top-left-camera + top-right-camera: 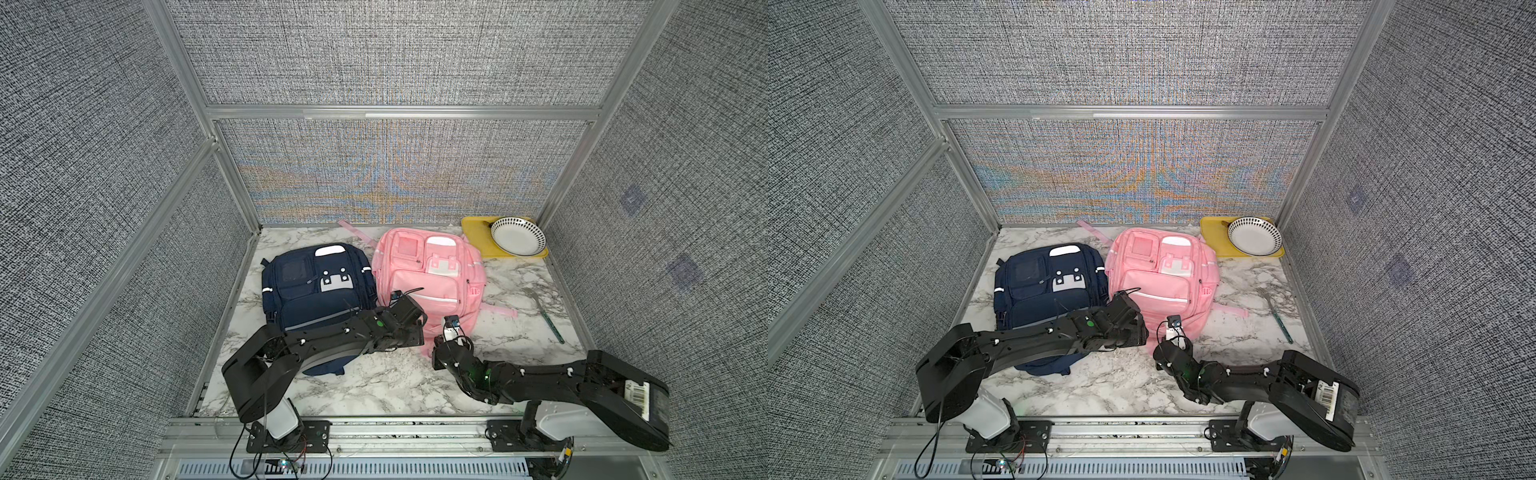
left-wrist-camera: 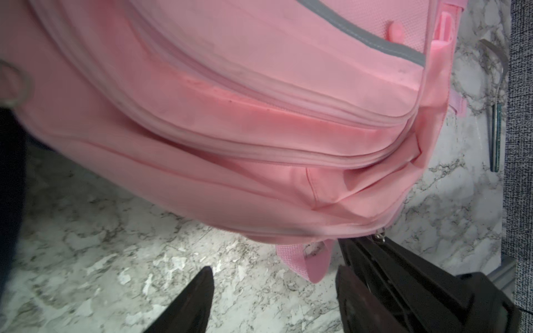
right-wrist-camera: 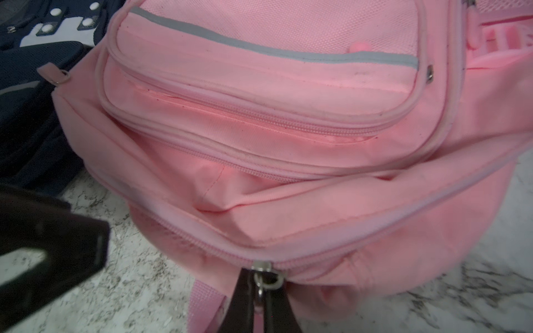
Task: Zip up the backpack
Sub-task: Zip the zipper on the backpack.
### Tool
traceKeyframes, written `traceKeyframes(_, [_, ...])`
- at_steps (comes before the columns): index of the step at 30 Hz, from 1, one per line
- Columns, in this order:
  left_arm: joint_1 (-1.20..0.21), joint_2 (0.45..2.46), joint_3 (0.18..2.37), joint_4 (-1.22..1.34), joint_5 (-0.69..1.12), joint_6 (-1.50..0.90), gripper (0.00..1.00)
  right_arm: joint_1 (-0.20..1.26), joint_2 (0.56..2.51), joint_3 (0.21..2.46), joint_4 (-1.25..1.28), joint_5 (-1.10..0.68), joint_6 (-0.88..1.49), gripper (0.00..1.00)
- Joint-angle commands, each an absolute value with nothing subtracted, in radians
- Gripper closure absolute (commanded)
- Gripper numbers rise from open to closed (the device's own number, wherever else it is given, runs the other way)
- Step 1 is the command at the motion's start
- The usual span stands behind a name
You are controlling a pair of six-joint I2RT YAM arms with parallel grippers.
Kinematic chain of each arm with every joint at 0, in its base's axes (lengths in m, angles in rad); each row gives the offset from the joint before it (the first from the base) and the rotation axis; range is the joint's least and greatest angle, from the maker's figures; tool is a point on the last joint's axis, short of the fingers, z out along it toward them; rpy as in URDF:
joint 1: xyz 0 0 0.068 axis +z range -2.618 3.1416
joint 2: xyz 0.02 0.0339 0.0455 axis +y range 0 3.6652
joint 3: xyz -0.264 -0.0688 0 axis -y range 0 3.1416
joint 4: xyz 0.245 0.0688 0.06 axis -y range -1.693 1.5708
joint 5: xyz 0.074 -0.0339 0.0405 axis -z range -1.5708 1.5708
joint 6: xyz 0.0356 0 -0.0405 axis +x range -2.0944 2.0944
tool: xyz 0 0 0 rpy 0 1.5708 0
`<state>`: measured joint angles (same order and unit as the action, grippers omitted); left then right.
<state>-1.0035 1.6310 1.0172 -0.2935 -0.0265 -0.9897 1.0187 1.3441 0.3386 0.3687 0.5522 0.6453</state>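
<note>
Right gripper (image 3: 261, 297) pinched shut on zipper pull (image 3: 264, 278) at near end of pink backpack (image 1: 428, 282), likely to drag it along track. Left gripper (image 2: 274, 274) jaws wide, empty, alongside, probably to brace fabric. Backpack mid-bench, just beside navy backpack (image 1: 316, 286).

Two backpacks: one pink backpack (image 1: 428, 274), one navy backpack (image 1: 316, 286) just beside it. One yellow tray (image 1: 473, 237) beyond the pink backpack, bearing one bowl (image 1: 518, 235) (dotted rim). One fork (image 1: 547, 319) near the pink backpack's side.
</note>
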Motion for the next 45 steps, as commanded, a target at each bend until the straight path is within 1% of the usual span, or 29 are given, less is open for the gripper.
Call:
traceKeyframes(1, [-1.005, 1.647, 1.031, -0.262, -0.028, -1.015, 0.3, 1.019, 1.341, 0.337, 0.324, 0.546, 0.638, 1.0])
traceKeyframes(8, [-1.008, 1.64, 1.021, -0.265, -0.073, -1.029, 0.27, 1.027, 1.336, 0.334, 0.331, 0.546, 0.636, 1.0])
traceKeyframes(12, [-1.007, 1.671, 1.042, -0.265, -0.078, -1.026, 0.27, 1.038, 1.341, 0.335, 0.333, 0.546, 0.632, 1.0])
traceKeyframes(19, [-0.993, 1.702, 1.051, -0.268, -0.122, -1.031, 0.32, 1.06, 1.332, 0.334, 0.308, 0.557, 0.636, 1.0])
traceKeyframes(23, [-0.975, 1.68, 1.042, -0.273, -0.151, -1.023, 0.36, 1.074, 1.311, 0.322, 0.295, 0.567, 0.638, 1.0])
traceKeyframes(28, [-0.963, 1.68, 1.038, -0.274, -0.16, -1.011, 0.46, 1.09, 1.292, 0.315, 0.281, 0.571, 0.638, 1.0])
traceKeyframes(29, [-0.961, 1.683, 1.038, -0.272, -0.162, -1.009, 0.5, 1.095, 1.29, 0.315, 0.277, 0.574, 0.642, 1.0])
traceKeyframes(33, [-0.954, 1.696, 1.032, -0.249, -0.15, -1.002, 0.73, 1.107, 1.295, 0.322, 0.256, 0.582, 0.652, 1.0])
traceKeyframes(35, [-0.951, 1.696, 1.028, -0.242, -0.147, -1.001, 0.8, 1.111, 1.298, 0.329, 0.242, 0.589, 0.659, 1.0])
traceKeyframes(40, [-0.932, 1.665, 0.994, -0.243, -0.146, -1.001, 0.9, 1.113, 1.289, 0.322, 0.216, 0.613, 0.684, 1.0])
traceKeyframes(43, [-0.917, 1.629, 0.961, -0.235, -0.149, -0.992, 0.99, 1.112, 1.273, 0.315, 0.196, 0.625, 0.692, 1.0])
traceKeyframes(45, [-0.907, 1.608, 0.943, -0.231, -0.153, -0.984, 1.0, 1.112, 1.263, 0.313, 0.174, 0.633, 0.701, 1.0])
